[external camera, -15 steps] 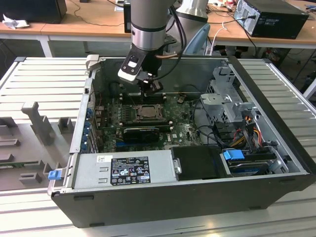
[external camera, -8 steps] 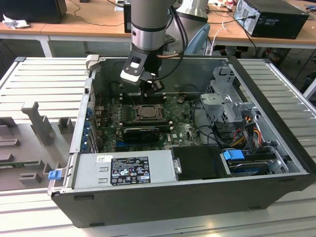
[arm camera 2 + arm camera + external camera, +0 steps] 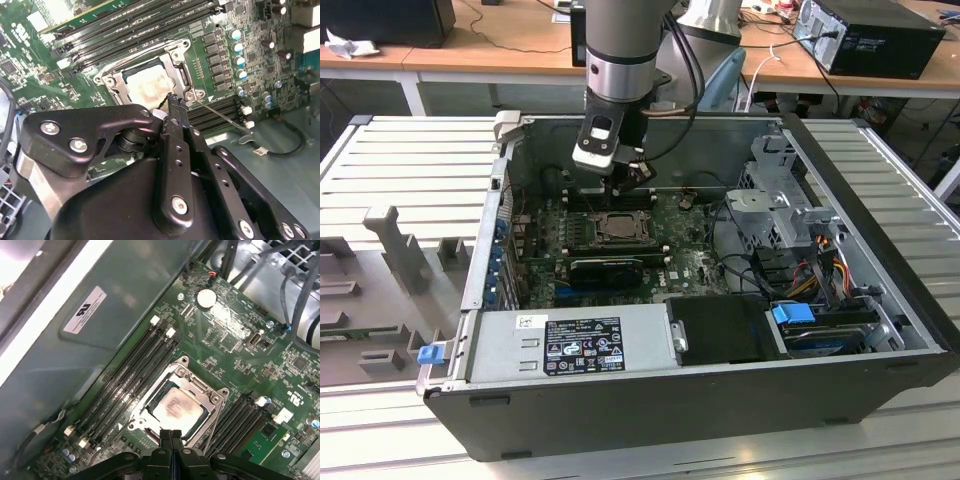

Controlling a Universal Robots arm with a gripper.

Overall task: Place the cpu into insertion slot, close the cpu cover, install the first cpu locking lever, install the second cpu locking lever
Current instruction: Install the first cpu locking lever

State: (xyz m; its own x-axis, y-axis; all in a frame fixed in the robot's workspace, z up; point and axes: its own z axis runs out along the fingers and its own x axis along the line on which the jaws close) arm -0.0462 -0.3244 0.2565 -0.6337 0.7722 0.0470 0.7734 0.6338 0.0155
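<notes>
The cpu [image 3: 177,408] lies flat in the insertion slot [image 3: 617,228] on the green board, its pale metal top [image 3: 147,85] showing. The cpu cover [image 3: 201,388] is down over it, a grey frame [image 3: 176,70] around the chip's edges. My gripper [image 3: 171,434] is shut with nothing between its black fingers. It hovers at the socket's edge [image 3: 621,190], and in the second wrist view its tip [image 3: 172,99] sits by a socket corner. A thin metal locking lever [image 3: 220,118] angles away from that corner, over the memory slots.
Long black memory slots [image 3: 125,382] flank the socket on both sides. A black expansion card [image 3: 607,270] lies just in front of it, then the power supply [image 3: 570,340]. The drive cage [image 3: 780,200] and loose cables [image 3: 820,270] fill the exterior view's right. Case walls [image 3: 75,340] stand close.
</notes>
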